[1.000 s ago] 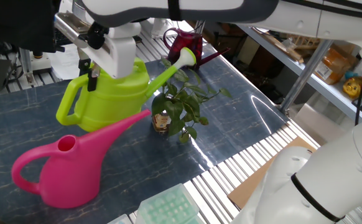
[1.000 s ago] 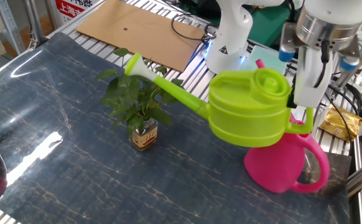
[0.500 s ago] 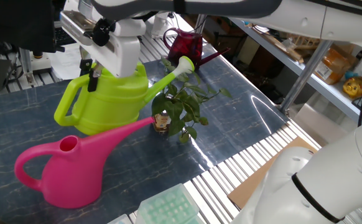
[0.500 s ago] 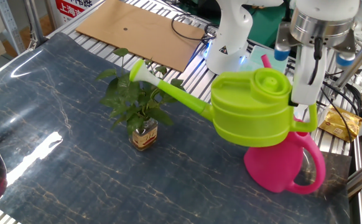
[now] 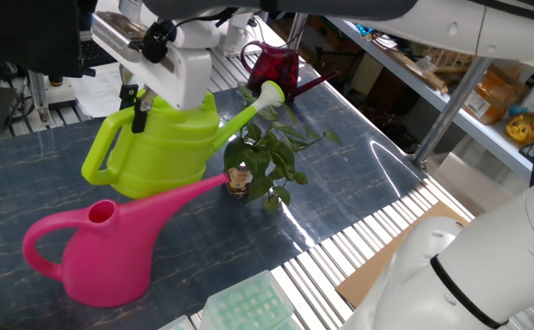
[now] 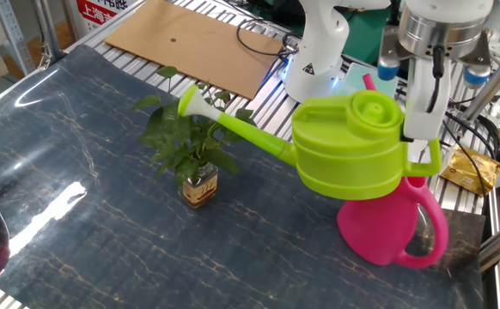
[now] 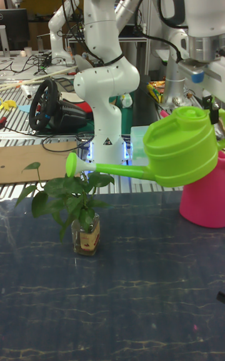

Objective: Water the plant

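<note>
Lime-green watering can (image 6: 349, 146) with a pale, near-white spout tip, hot-pink can (image 5: 102, 247) beside it. The plant (image 6: 185, 142) shows deep green leaves over a brown jar with a light label. Tabletop (image 6: 78, 215): dark blue-grey, marbled with thin pale veins.

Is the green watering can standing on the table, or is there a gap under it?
Apart. In the tall fixed view the green watering can hangs held by the gripper, with the metal slats and pink can visible between its bottom and the table.
</note>
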{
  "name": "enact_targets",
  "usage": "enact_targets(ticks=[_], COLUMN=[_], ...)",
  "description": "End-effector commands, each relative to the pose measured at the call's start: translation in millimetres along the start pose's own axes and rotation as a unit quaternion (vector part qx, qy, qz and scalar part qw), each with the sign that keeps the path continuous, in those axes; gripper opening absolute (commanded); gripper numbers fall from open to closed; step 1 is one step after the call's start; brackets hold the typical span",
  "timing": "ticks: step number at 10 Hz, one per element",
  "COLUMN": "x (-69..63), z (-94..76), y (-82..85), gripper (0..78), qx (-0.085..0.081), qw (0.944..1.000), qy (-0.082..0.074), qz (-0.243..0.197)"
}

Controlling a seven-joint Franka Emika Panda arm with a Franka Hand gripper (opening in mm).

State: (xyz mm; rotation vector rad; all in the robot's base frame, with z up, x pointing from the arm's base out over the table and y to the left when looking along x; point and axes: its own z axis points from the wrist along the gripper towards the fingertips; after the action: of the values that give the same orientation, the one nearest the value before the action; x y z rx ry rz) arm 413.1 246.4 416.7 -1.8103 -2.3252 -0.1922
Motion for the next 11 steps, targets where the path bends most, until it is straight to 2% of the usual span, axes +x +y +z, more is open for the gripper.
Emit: enact_targets(ticks=[1, 6, 11], x=[-0.1, -1.1, -1.1], z=[-5.3, -10.2, -10.2], y=[-1.4, -3.8, -3.8], gripper=[1.3, 1.3, 1.3], qx=[-0.006, -0.008, -0.008], qw=[0.9999, 0.9994, 0.9995], qy=[0.011, 0.024, 0.021], qz=[0.008, 0.025, 0.020])
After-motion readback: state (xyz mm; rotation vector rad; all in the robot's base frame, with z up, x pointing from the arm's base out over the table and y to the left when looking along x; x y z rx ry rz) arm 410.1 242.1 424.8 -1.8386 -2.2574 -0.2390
